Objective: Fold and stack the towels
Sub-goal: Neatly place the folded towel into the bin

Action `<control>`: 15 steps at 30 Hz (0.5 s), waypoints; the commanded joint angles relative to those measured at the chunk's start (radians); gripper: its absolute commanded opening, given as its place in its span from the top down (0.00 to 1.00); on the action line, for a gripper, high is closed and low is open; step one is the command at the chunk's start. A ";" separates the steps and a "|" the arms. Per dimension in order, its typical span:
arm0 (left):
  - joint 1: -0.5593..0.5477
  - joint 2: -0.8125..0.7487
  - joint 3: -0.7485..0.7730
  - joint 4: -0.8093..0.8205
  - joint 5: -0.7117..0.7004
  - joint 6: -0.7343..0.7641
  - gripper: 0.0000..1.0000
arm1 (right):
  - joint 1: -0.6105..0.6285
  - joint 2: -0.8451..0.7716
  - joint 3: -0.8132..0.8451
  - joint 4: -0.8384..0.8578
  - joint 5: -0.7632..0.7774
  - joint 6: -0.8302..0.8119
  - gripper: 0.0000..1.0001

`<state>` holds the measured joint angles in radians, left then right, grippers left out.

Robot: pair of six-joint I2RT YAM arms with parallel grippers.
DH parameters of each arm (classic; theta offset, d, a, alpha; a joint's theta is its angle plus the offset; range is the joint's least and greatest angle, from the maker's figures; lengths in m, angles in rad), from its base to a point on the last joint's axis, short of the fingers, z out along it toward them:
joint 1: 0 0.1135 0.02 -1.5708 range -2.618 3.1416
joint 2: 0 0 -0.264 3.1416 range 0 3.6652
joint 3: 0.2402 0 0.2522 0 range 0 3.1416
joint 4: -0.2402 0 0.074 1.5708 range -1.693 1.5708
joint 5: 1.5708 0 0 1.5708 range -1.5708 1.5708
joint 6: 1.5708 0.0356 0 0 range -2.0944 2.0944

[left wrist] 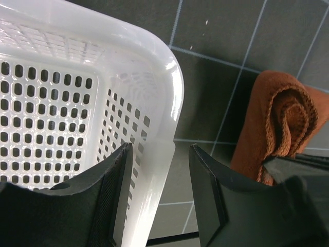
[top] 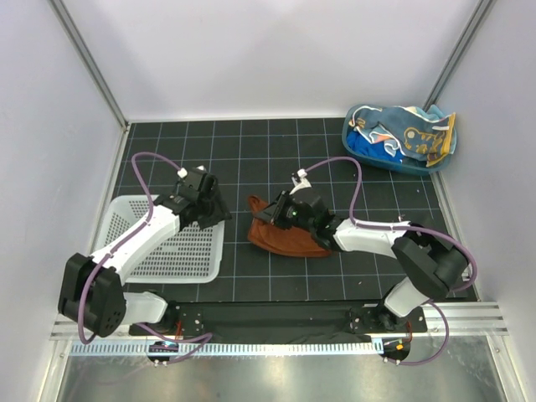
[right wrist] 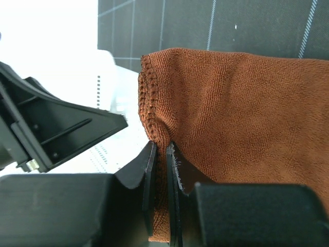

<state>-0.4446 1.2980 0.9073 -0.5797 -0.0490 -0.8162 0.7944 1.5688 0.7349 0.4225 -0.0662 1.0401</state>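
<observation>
Mid-table, right gripper (right wrist: 160, 147) pinches the rust-brown towel (top: 283, 239) mid-fold, left gripper (left wrist: 160, 150) gapes empty over the white mesh basket (left wrist: 172, 72); other towels (top: 406, 138) sit in the blue tub (top: 381, 165), nothing stacked.

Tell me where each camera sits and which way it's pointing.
Top external: above and behind, looking down on the table, both arms, white basket, rust-brown towel.
Left wrist: on the left arm, facing down past its open jaws at the basket's corner.
Right wrist: on the right arm, looking along its jaws, shut on the towel.
Shared: all three show the towel.
</observation>
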 commanded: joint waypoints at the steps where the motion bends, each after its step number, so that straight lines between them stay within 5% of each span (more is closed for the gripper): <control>1: -0.005 0.004 0.041 0.069 -0.008 -0.057 0.49 | -0.003 -0.056 -0.017 0.096 0.039 0.028 0.99; 15: 0.030 -0.048 0.315 -0.132 -0.142 0.057 0.42 | 0.045 -0.133 0.017 0.052 0.093 0.038 0.99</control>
<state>-0.4335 1.3087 1.1362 -0.6434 -0.1162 -0.8139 0.8135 1.4860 0.7052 0.4465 -0.0292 1.0752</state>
